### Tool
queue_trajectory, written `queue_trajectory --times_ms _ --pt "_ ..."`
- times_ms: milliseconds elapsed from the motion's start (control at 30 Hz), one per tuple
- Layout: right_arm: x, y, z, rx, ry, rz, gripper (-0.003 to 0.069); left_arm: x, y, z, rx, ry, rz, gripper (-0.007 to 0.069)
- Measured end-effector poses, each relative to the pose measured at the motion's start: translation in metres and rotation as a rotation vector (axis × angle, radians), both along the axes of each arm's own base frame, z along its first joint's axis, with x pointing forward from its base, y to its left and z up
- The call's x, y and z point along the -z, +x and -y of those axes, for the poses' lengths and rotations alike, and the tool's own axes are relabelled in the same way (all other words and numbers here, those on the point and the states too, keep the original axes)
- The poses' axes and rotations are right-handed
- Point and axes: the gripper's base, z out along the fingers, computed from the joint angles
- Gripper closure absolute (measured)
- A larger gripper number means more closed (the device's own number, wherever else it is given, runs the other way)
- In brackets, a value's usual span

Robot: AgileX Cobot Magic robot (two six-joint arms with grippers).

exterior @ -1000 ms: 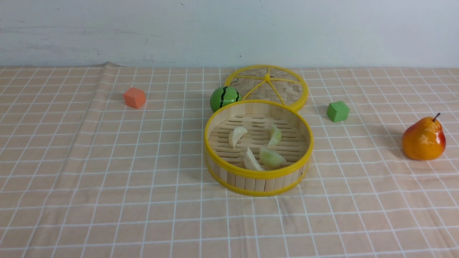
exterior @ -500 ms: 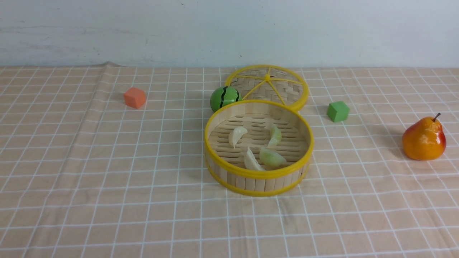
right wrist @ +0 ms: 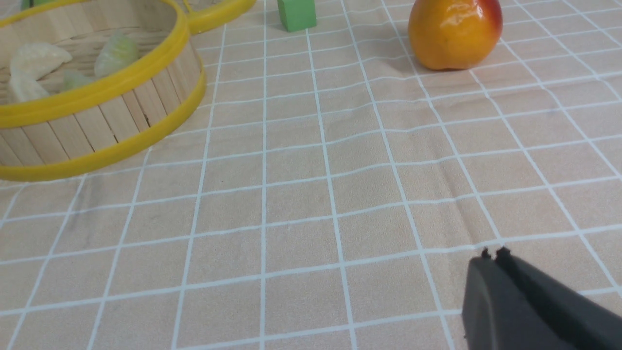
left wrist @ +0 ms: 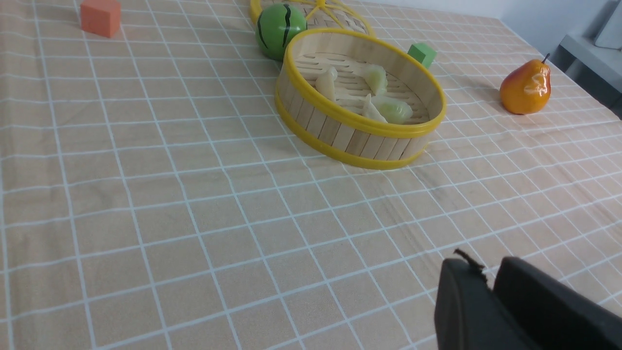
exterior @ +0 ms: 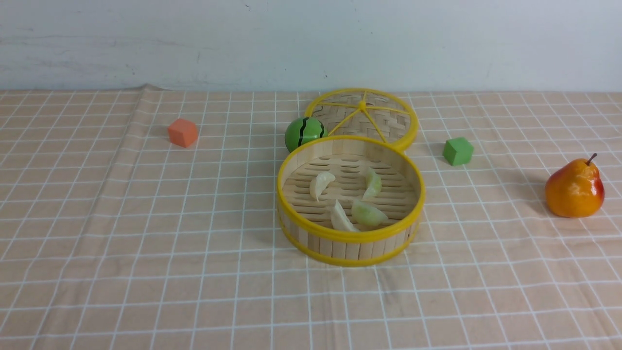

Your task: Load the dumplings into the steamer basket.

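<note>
The round bamboo steamer basket [exterior: 351,243] with yellow rims stands mid-table; it also shows in the left wrist view [left wrist: 340,133] and the right wrist view [right wrist: 97,116]. Several pale dumplings lie on its slatted floor: one cream [exterior: 320,183], one greenish [exterior: 373,183], one cream [exterior: 341,217], one green [exterior: 368,213]. Neither arm shows in the front view. My left gripper [left wrist: 488,270] is slightly open and empty, low over the cloth, well short of the basket. My right gripper [right wrist: 492,257] is shut and empty, over the cloth to the basket's right.
The flat woven lid [exterior: 374,121] with yellow spokes lies behind the basket, a green watermelon ball [exterior: 304,132] beside it. An orange cube [exterior: 183,132] sits far left, a green cube [exterior: 457,151] to the right, a pear [exterior: 574,188] at the far right. Checked cloth covers the table.
</note>
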Motion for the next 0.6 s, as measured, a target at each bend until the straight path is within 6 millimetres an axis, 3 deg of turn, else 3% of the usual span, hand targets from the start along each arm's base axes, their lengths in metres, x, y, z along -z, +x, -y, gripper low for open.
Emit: queue_trajectory --times_ms 333,600 --pt "0.000 0.000 0.000 0.000 0.000 0.000 0.0665 0.002 0.001 0.000 0.000 0.003 -0.004 0.0533" --pt "0.000 0.000 0.000 0.000 0.000 0.000 0.0661 0.028 0.021 0.005 -0.107 0.010 0.066 0.0579"
